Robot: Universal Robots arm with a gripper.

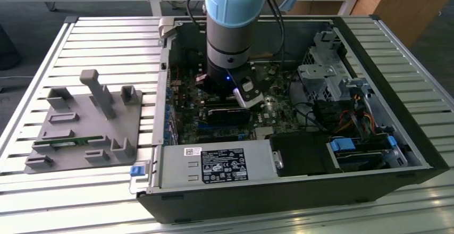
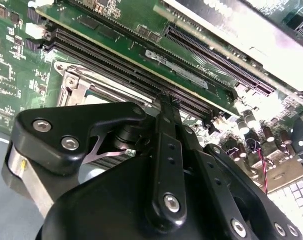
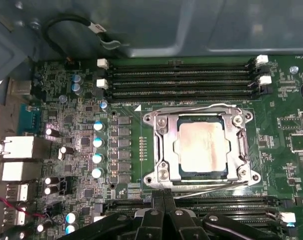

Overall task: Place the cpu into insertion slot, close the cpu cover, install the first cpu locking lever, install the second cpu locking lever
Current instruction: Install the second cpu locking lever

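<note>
While your arm [image 1: 228, 26] reaches down into the case [image 1: 284, 191], the gripper [image 3: 164, 196] hangs just beside the slot [image 3: 199, 147], fingers pressed together and holding nothing. You can see the cpu [image 3: 200, 148] seated in the slot, with the cover [image 3: 164, 150] shut around it.
</note>
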